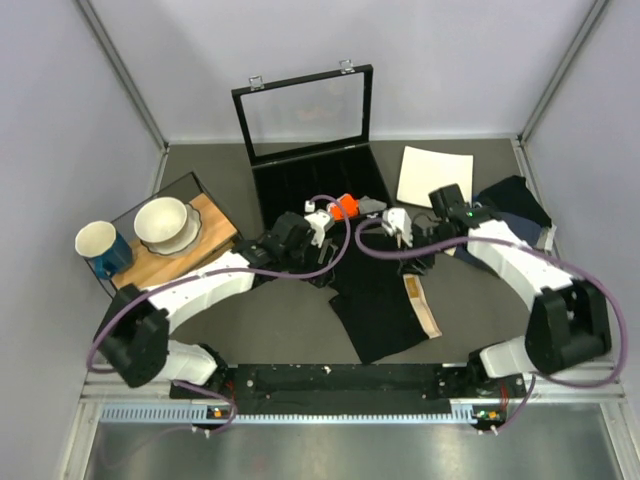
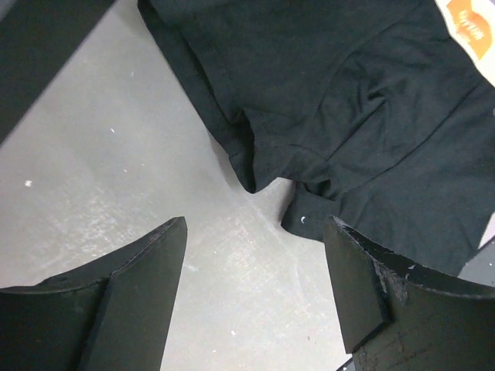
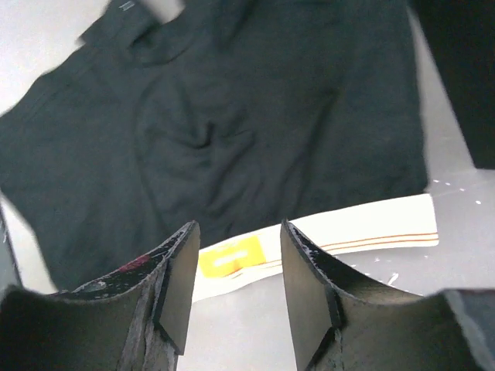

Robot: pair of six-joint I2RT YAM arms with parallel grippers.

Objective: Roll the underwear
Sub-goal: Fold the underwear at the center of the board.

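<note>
Look at the black underwear (image 1: 385, 300), flat on the tabletop (image 1: 280, 320) between the arms. With the left tool (image 2: 255, 224) wide and empty by the hem (image 2: 247, 166) and the right tool (image 3: 239, 226) half open and empty over the tan band (image 3: 348, 232), pinch one edge with both. Roll slow and tight.

The orange patch (image 2: 469, 23) on the underwear (image 2: 348, 100) bears lettering, apparently too blurred to read.

One underwear (image 1: 385, 312), one bowl (image 1: 165, 222), one mug (image 1: 98, 243)
</note>
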